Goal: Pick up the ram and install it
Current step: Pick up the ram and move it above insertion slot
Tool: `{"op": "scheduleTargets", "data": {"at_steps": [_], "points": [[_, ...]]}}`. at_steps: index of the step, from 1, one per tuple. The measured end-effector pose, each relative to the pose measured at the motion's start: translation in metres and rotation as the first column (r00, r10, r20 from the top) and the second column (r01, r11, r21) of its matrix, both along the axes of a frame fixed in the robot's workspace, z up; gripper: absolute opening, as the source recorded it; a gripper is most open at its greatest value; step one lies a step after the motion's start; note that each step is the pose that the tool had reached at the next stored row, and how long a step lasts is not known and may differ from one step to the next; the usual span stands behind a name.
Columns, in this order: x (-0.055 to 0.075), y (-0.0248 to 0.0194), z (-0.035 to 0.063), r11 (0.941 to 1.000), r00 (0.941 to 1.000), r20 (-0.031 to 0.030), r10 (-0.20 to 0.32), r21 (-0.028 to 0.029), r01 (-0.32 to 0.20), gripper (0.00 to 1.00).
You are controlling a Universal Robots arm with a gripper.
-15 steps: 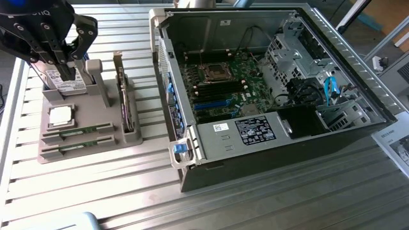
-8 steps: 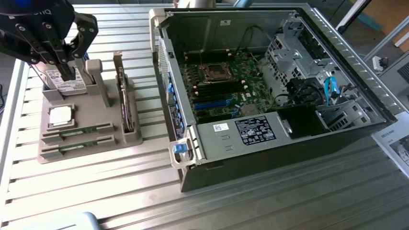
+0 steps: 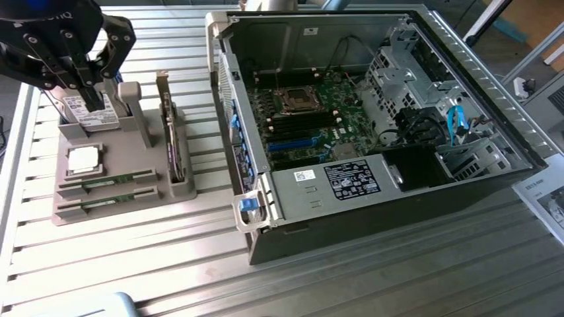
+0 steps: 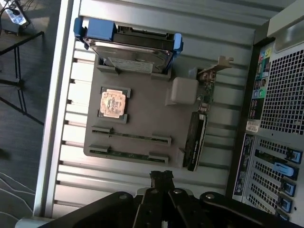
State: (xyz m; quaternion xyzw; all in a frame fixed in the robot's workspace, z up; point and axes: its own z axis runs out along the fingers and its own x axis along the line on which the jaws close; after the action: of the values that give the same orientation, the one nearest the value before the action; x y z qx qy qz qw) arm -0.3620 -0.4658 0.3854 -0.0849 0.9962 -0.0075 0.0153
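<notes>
On the table (image 3: pixel 352 284), a holder tray (image 3: pixel 132 162) sits at the exterior view's left. An open computer case (image 3: pixel 493 99) lies just beside it at the right. In the tray, a hard drive (image 3: pixel 88 117) stands on edge at the far end and a processor (image 3: pixel 82 160) lies in front of it. A ram stick (image 3: pixel 105 181) lies in a slot nearer still, and a second ram stick (image 3: pixel 104 203) in the nearest slot. An expansion card (image 3: pixel 176 148) stands upright along the tray's side facing the case. The tool (image 3: pixel 88 89) hangs above the hard drive.

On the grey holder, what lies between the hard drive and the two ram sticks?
A square processor chip sits there in its own recess, between the hard drive and the ram sticks. Both the wrist and exterior views show it.
</notes>
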Motion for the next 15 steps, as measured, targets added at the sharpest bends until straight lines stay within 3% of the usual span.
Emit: {"op": "scheduleTargets", "data": {"at_steps": [8, 15], "points": [[0.0, 0.0, 0.0, 0.9964, 0.9964, 0.0001, 0.085, 0.0, -0.085, 0.13], [0.0, 0.0, 0.0, 0.9834, 0.9834, 0.0001, 0.182, 0.0, -0.182, 0.13]]}}
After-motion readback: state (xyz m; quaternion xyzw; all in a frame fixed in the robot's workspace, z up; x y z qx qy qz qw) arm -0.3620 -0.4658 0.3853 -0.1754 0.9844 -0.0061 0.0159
